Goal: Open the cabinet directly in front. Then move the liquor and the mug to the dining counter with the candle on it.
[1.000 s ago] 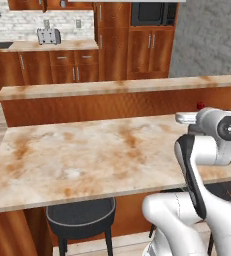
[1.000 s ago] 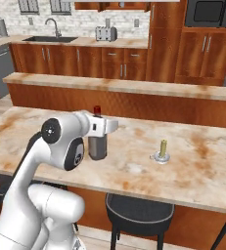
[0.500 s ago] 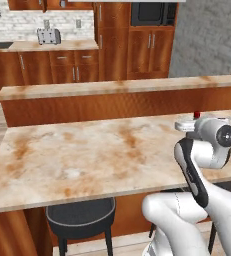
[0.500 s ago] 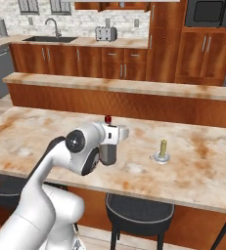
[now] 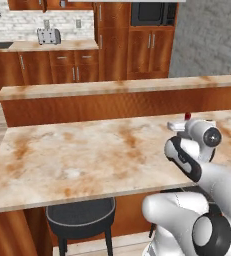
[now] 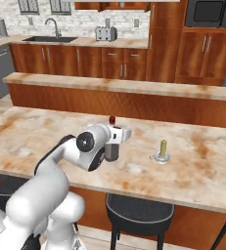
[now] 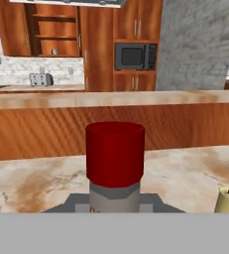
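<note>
The arm hides most of the liquor (image 6: 111,146); its red cap pokes above the tool (image 6: 112,142), which grips it narrowly over the surface (image 6: 197,166), left of the candle (image 6: 162,149).

arm over dining counter (image 5: 87,155) | liquor (image 5: 188,116) red cap above wrist | stool (image 5: 80,218) below

The worktop (image 6: 197,161) is beige marble with rust-orange veins. The liquor (image 7: 115,168) has a red cap over grey glass, and the candle (image 6: 163,148) is pale yellow on a silvery saucer. The stools (image 5: 80,218) are black, the cabinets (image 6: 202,49) reddish-brown wood.
</note>
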{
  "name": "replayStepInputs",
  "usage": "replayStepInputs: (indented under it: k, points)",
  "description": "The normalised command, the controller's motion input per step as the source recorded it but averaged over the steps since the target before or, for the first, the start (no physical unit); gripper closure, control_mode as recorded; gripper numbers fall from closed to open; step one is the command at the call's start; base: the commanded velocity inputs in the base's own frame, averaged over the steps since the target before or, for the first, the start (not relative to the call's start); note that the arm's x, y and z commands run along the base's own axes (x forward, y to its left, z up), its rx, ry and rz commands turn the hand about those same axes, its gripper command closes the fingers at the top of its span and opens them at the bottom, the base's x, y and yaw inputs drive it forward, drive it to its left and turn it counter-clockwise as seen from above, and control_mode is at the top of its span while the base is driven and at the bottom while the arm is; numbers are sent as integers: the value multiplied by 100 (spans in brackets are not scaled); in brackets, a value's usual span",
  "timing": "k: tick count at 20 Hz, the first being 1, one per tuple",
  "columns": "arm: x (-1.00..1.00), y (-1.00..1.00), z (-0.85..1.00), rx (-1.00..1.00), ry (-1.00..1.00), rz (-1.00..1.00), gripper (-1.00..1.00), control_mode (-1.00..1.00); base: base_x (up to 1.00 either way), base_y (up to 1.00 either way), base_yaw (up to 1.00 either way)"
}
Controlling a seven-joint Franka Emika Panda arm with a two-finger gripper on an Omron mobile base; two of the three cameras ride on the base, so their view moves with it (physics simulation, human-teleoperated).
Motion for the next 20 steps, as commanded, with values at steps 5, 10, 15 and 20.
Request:
replayStepInputs:
  k: [5,10,15,20]
  points:
    - [53,-10,-13,0,0,0,100,-100,0,0,0]
    - [7,-4,-36,0,0,2,100,-100,0,0,0]
    - [0,0,0,0,0,0,-100,-100,0,0,0]
    - [0,0,10,0,-1,0,-100,-100,0,0,0]
